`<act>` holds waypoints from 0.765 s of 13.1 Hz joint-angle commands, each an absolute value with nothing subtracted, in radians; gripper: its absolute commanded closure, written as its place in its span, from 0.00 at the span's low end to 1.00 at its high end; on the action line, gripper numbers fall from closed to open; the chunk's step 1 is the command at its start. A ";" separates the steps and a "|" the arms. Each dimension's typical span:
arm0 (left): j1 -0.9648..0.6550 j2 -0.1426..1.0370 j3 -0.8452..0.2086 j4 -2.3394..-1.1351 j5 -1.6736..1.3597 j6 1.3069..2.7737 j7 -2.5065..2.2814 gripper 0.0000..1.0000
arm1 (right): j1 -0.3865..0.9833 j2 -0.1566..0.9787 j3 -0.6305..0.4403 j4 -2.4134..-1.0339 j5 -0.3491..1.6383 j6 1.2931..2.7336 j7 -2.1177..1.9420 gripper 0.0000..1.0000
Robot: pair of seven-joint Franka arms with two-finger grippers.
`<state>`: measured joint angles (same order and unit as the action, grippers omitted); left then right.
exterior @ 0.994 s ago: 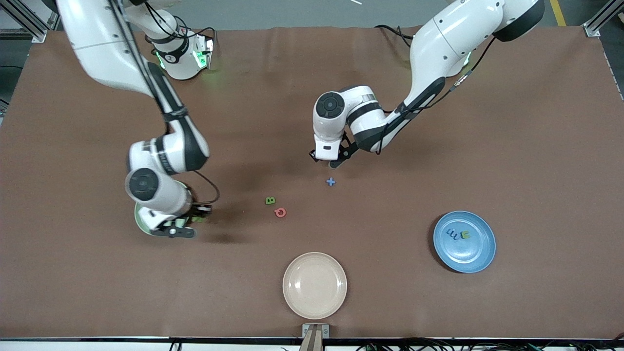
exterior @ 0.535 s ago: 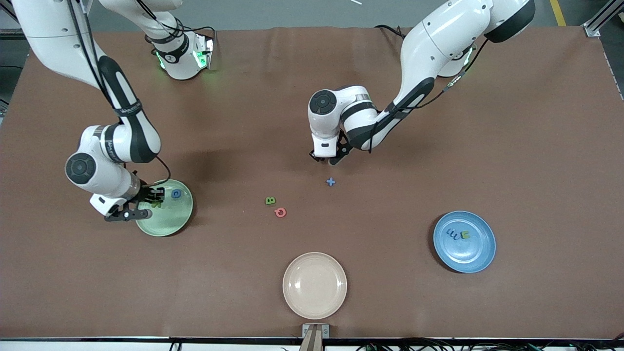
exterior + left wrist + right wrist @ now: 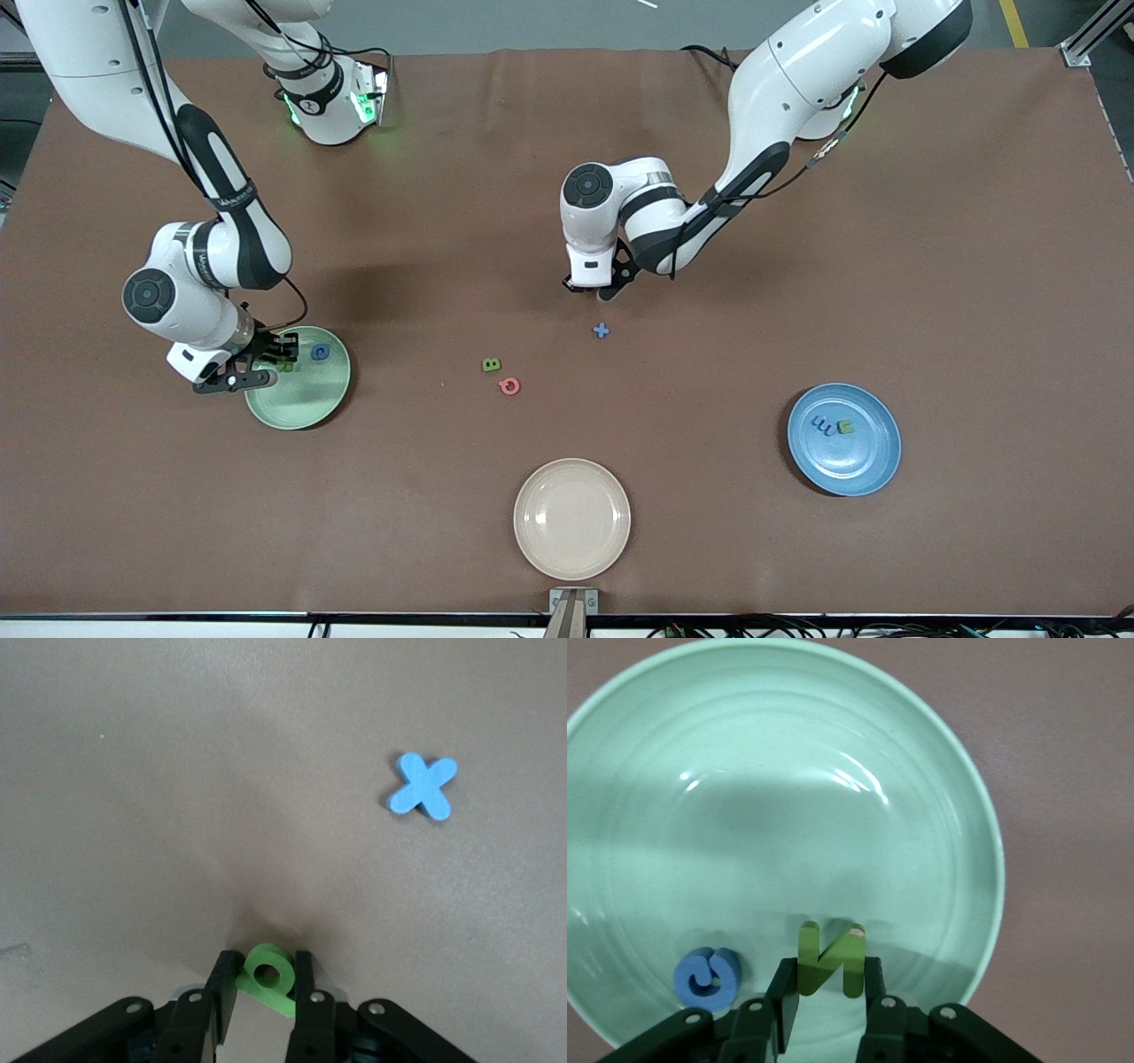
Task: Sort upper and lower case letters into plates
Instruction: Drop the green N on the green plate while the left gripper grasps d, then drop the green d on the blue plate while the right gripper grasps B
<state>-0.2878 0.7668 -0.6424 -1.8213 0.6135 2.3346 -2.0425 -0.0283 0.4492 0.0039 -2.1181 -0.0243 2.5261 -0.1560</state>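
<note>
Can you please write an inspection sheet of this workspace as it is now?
Surface: brown table, flat.
Job's things: mint plate holds blue letter and green N; blue plate holds two letters; green B, pink letter and blue X lie on the table.
Clutter: cream plate, nothing in it.
Grippers: left gripper shut on green ring letter; right gripper straddles the green N in the mint plate.
Cables: black leads along both arms.
Surroundings: grey floor, metal frame posts, cables along the front edge.
</note>
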 commanded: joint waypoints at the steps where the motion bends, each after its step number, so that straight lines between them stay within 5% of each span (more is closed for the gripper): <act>1: -0.244 0.709 -0.637 -1.803 0.650 2.324 -2.020 0.99 | -0.018 0.416 0.008 -2.120 -0.017 2.508 -0.149 0.00; 7: 0.001 0.646 -0.643 -1.721 0.655 2.232 -1.621 0.99 | 0.251 0.422 0.026 -1.998 0.003 2.425 0.473 0.00; 10: 0.125 0.646 -0.641 -1.713 0.655 2.229 -1.394 0.99 | 0.388 0.536 0.026 -1.876 0.003 2.430 0.729 0.00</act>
